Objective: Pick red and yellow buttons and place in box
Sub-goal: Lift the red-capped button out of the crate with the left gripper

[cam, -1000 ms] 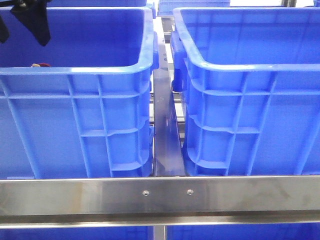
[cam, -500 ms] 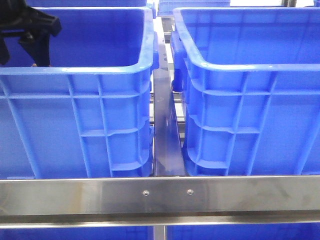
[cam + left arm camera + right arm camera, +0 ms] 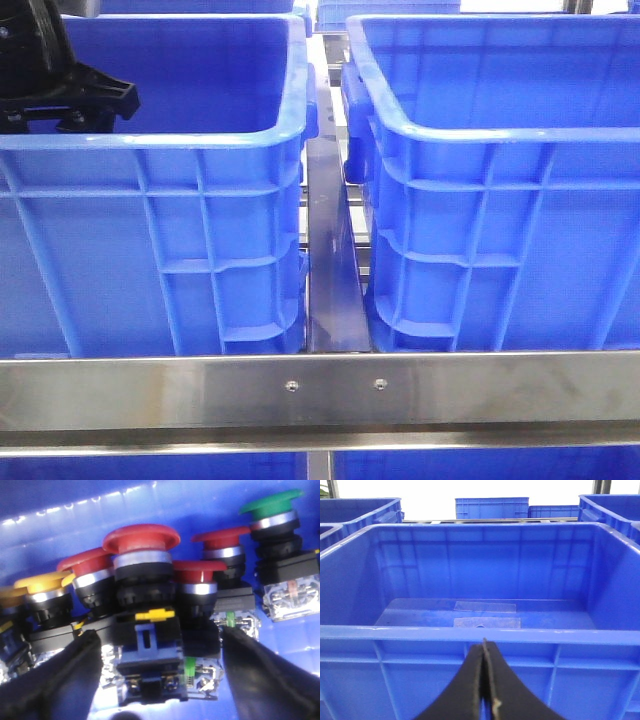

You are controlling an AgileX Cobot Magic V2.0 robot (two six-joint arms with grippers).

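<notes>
In the left wrist view, red and yellow buttons lie packed on the floor of the left blue crate point(image 3: 180, 140). A big red mushroom button point(image 3: 141, 537) is in the middle, with smaller red ones point(image 3: 87, 565) point(image 3: 199, 572) point(image 3: 220, 537) around it and yellow ones point(image 3: 44, 582) off to one side. My left gripper point(image 3: 160, 645) is open, its fingers point(image 3: 75, 675) on either side of the big red button's black and blue body. From the front, only my left arm point(image 3: 50, 70) shows above the crate rim. My right gripper point(image 3: 484, 647) is shut and empty, in front of the empty blue box point(image 3: 480, 635).
A green mushroom button point(image 3: 270, 502) on a clear block lies beside the red ones. The two blue crates stand side by side with a narrow gap point(image 3: 330, 250) between them. A steel rail point(image 3: 320, 390) runs across the front. More blue crates point(image 3: 492, 507) stand behind.
My left arm has gone down into the left crate and moved a little right. Its fingers, seen above the rim before, are now below it.
</notes>
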